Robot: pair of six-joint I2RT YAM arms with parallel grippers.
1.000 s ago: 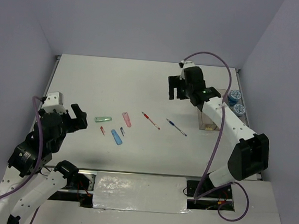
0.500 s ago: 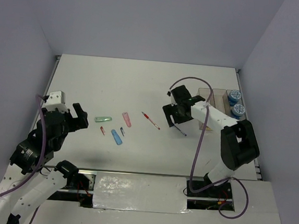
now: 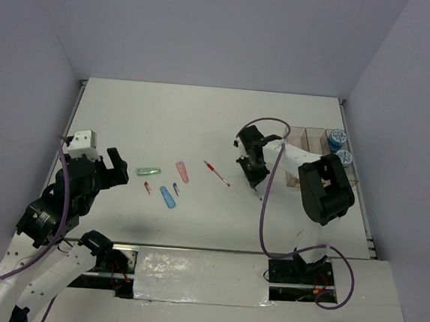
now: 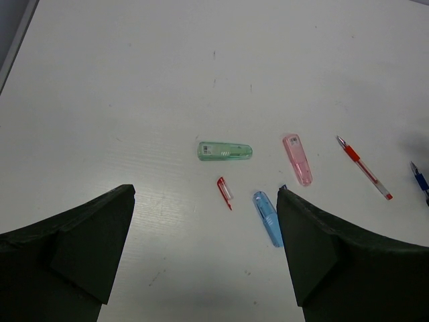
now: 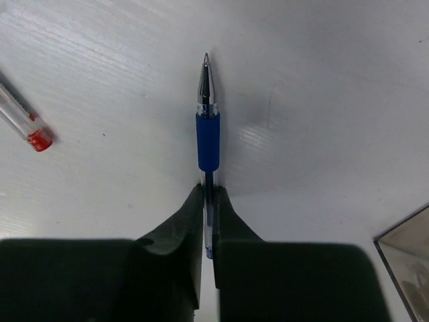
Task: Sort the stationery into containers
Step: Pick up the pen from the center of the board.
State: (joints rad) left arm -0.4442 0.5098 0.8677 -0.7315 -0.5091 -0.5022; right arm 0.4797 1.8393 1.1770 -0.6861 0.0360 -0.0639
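My right gripper (image 5: pixel 208 191) is down at the table, shut on the barrel of the thin blue pen (image 5: pixel 208 134), whose tip points away from me. In the top view that gripper (image 3: pixel 253 172) sits left of the containers (image 3: pixel 315 132), which hold two blue-and-white rolls (image 3: pixel 338 136) in the rightmost bin. The red pen (image 3: pixel 216 173) lies just left of it. Green (image 3: pixel 148 172), pink (image 3: pixel 182 172) and blue (image 3: pixel 167 196) oblong pieces and a small red clip (image 3: pixel 147 187) lie mid-table. My left gripper (image 3: pixel 112 169) hovers open to their left, holding nothing.
A corner of the containers (image 5: pixel 405 255) shows at the lower right of the right wrist view. The right arm's purple cable (image 3: pixel 265 203) loops over the table beside the bins. Walls close in the table on three sides.
My right gripper dropped from beside the bins to the blue pen and closed on it. The left arm has barely shifted and stays open.
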